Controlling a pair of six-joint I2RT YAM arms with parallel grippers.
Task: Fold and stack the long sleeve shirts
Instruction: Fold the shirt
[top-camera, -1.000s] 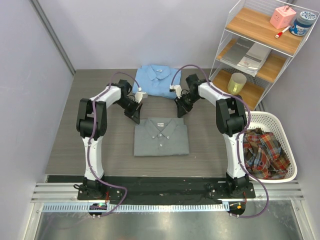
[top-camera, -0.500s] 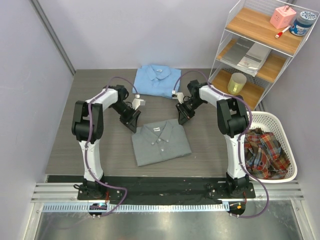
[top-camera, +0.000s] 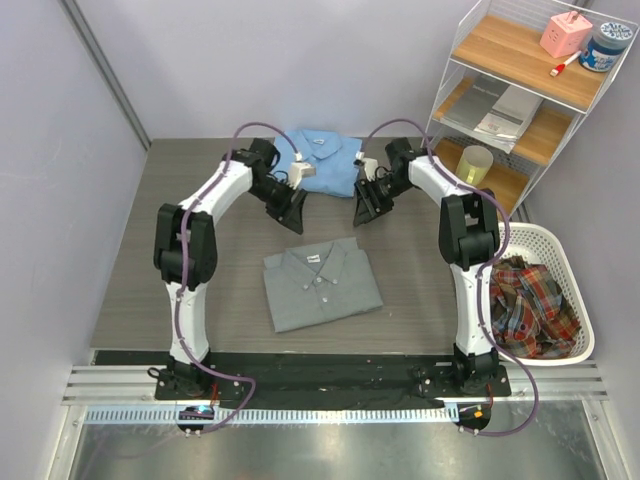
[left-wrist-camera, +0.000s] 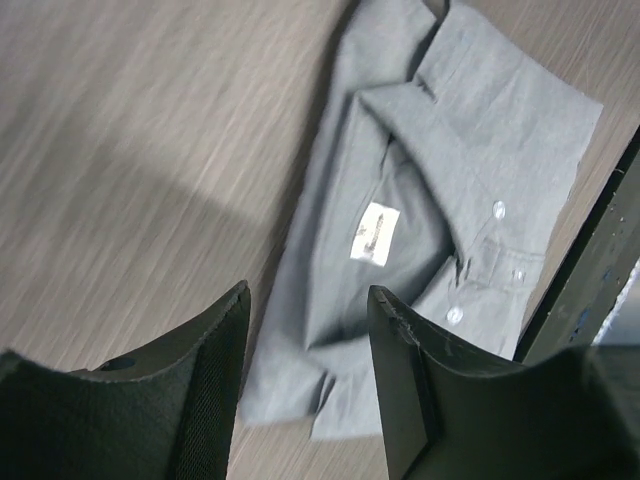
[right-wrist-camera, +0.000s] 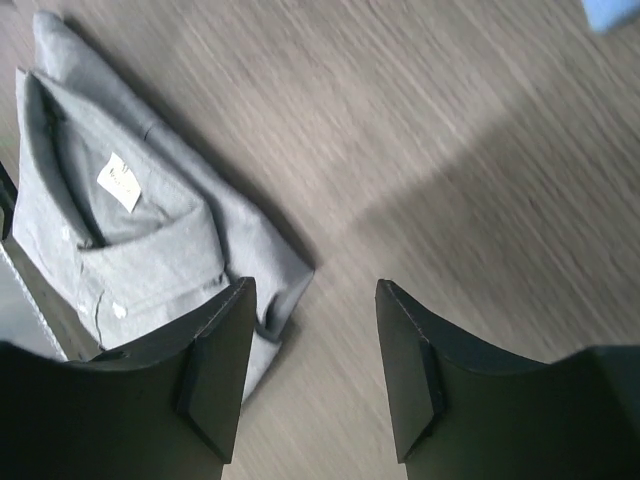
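A folded grey shirt (top-camera: 322, 283) lies flat near the table's middle, slightly skewed, collar toward the back. It also shows in the left wrist view (left-wrist-camera: 440, 220) and the right wrist view (right-wrist-camera: 130, 240). A folded light blue shirt (top-camera: 325, 160) rests at the back of the table. My left gripper (top-camera: 293, 212) hovers open above the bare wood between the two shirts, nothing between its fingers (left-wrist-camera: 215, 370). My right gripper (top-camera: 364, 208) is open as well, empty, raised over the wood to the right of the grey shirt's collar.
A white wire shelf (top-camera: 520, 100) with a yellow cup (top-camera: 473, 166) and papers stands at the back right. A white laundry basket (top-camera: 575, 290) holding a plaid shirt (top-camera: 528, 305) sits at the right edge. Grey walls close the left and back.
Both grippers let go of the grey shirt's top corners, opened, and lifted back toward the blue shirt. The grey shirt slid forward and now lies slightly rotated.
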